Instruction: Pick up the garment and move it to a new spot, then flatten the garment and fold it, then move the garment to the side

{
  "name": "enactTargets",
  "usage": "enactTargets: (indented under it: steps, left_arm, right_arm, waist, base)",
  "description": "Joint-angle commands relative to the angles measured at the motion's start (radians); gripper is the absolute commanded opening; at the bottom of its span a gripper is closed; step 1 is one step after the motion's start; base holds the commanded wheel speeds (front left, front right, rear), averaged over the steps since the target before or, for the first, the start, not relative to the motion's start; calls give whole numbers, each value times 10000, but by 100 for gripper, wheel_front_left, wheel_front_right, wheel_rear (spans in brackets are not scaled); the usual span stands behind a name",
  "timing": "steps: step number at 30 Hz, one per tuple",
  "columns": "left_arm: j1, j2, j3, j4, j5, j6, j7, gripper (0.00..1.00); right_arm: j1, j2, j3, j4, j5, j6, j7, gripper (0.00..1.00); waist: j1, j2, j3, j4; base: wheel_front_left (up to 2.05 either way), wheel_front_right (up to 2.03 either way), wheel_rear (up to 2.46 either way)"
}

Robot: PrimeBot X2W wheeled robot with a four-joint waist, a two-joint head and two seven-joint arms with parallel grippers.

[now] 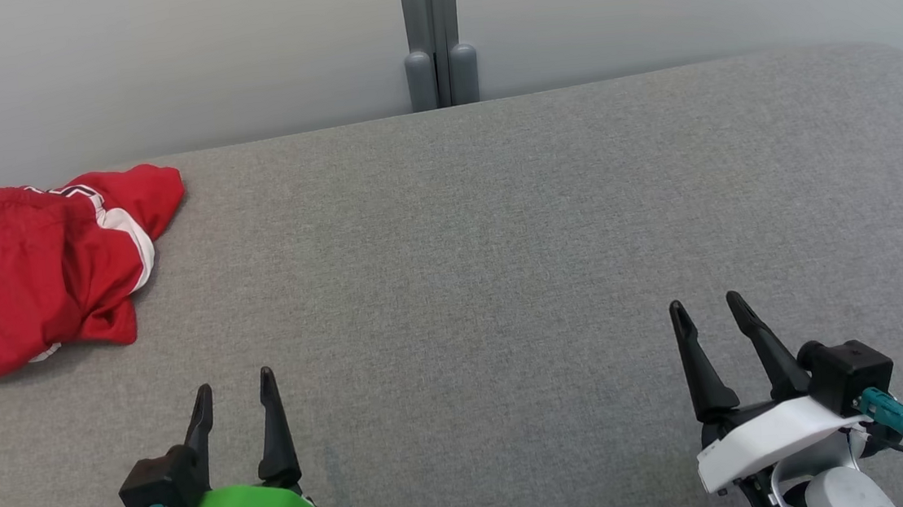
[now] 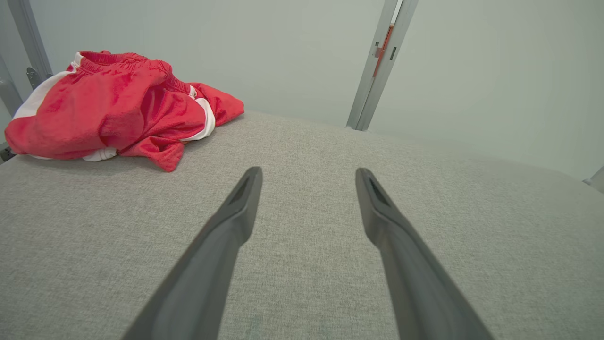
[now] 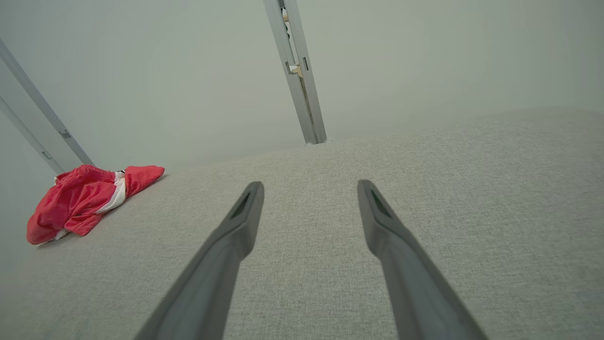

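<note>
Garment [image 1: 28, 274] bunched at far left of counter [image 1: 499, 241] — both hands wide, holding nothing.
Red cloth with white stripes lies in a crumpled heap on the grey fabric-covered surface, close to the back edge, partly cut off by the head view's left border. Left hand [image 1: 234, 384], green cover, sits near the front edge with its fingers spread, the nearer of the two to the heap but apart from it. Right hand [image 1: 705, 305], white cover, is at the front right, fingers spread likewise — well apart from the cloth. Grey upright post [image 1: 438, 34] stands behind the back edge, about mid-width.
</note>
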Motion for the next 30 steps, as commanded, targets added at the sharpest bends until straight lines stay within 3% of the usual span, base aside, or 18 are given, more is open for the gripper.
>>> enactTargets:
  steps: [1, 26, 30]
  left_arm:
    - [158, 75, -15, -15, 251, 74, -81, 100]
    - [308, 94, -265, 49, 1592, 433, -549, 100]
    - [301, 93, -238, 142, 1413, 444, -531, 100]
  right_arm:
    - [55, -51, 12, -7, -258, 3, -96, 100]
    - [254, -64, -46, 71, -1875, 2, -561, 100]
    - [265, -63, -69, 59, -1814, 2, -541, 100]
  waist:
    - [-1, 0, 0, -3]
    - [-1, 0, -62, -41]
    - [-1, 0, -65, -40]
  base:
    - [0, 0, 0]
    - [0, 0, 0]
    - [0, 0, 0]
